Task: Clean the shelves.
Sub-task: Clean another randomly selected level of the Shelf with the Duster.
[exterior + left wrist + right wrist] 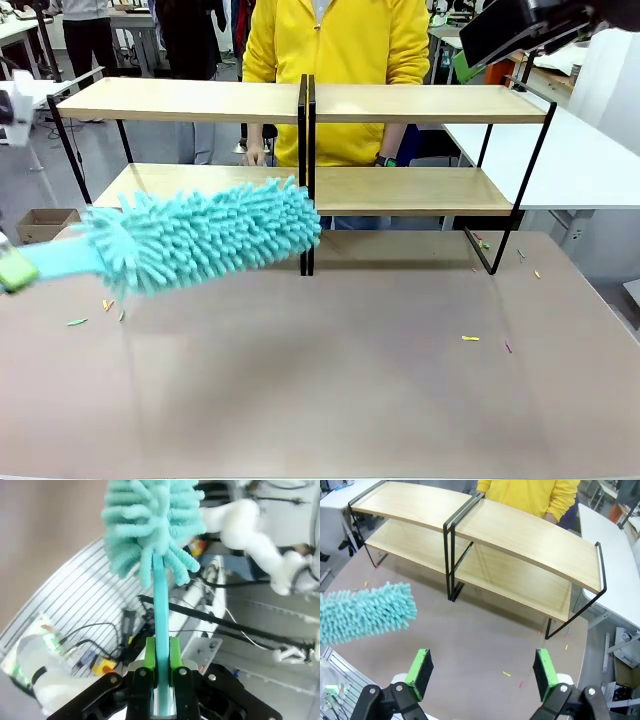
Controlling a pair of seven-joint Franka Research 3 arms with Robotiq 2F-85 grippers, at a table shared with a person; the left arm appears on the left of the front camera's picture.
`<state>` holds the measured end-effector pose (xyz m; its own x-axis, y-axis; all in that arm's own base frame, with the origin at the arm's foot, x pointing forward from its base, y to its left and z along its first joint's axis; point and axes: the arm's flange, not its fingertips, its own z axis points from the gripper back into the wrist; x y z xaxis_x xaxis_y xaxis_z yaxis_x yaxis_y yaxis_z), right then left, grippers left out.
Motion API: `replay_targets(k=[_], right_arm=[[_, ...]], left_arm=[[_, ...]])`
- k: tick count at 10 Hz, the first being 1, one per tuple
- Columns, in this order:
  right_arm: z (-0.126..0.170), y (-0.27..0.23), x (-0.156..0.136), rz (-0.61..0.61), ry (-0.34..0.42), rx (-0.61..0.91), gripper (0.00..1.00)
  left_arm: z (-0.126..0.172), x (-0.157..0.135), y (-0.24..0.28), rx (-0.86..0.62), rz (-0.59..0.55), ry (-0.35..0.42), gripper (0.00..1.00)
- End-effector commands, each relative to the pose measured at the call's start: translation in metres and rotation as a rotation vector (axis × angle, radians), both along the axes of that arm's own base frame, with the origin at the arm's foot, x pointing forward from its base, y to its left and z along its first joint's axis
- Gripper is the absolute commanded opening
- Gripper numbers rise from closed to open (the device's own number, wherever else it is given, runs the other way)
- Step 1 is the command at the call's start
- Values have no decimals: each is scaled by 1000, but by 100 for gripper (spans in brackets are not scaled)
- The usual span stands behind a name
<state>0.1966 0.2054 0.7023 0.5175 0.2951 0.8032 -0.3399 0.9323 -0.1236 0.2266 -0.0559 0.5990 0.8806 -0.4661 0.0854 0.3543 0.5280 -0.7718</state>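
In front of the shelves [305, 150]: teal duster [200, 240] held level, above table [350, 380].
My left gripper [161, 667]: pinching the duster's handle.
My right gripper [482, 672]: spread wide, holding nothing.

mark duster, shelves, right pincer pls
duster [215, 240], front view, middle of the fluffy teal head.
shelves [530, 545], right wrist view, top wooden board of the nearer rack.
right pincer [482, 672], right wrist view, open gap midway between the green pads.

Two joined two-tier shelves [400, 103], light wood on black frames, stand upright across the table
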Motion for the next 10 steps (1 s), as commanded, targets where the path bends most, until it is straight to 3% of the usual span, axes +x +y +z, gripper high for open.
replay_targets(k=[1, 3, 5, 7, 9, 10], right_arm=[[0, -2, 0, 2, 3, 6, 100], [0, -2, 0, 2, 3, 6, 100], [0, -2, 0, 2, 3, 6, 100], [0, -2, 0, 2, 3, 6, 100], [0, -2, 0, 2, 3, 6, 100], [0, -2, 0, 2, 3, 6, 100]], left_arm=[[26, 6, 47, -222, 16, -58, 12], [71, -5, 105, -374, 114, -205, 12], [106, -12, 151, -398, 232, -258, 12], [123, -25, 196, -423, 448, -314, 12], [121, -40, 254, -549, 575, -296, 12], [113, -37, 280, -597, 732, -167, 12]])
